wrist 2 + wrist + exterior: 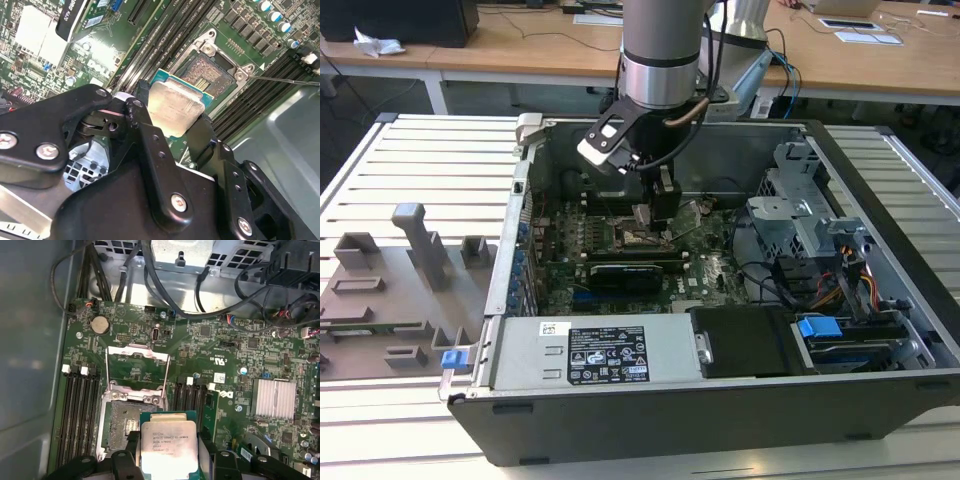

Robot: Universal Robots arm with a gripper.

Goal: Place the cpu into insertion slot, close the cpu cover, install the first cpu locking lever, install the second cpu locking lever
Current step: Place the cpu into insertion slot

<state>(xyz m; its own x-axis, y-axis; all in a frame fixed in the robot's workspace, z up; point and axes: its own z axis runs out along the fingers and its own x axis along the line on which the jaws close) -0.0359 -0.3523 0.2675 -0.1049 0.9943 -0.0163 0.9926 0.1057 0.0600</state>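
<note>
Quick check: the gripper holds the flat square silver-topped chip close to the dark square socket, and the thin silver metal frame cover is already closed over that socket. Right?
No. The thin silver metal frame cover stands open, swung back off the dark square socket, as the first wrist view shows. The gripper does hold the flat square silver-topped chip close to it.

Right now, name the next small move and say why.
Probably slide the cpu across until it is square over the slot. The gripper holds it offset from the bare slot, and the cover is flipped open.
</note>
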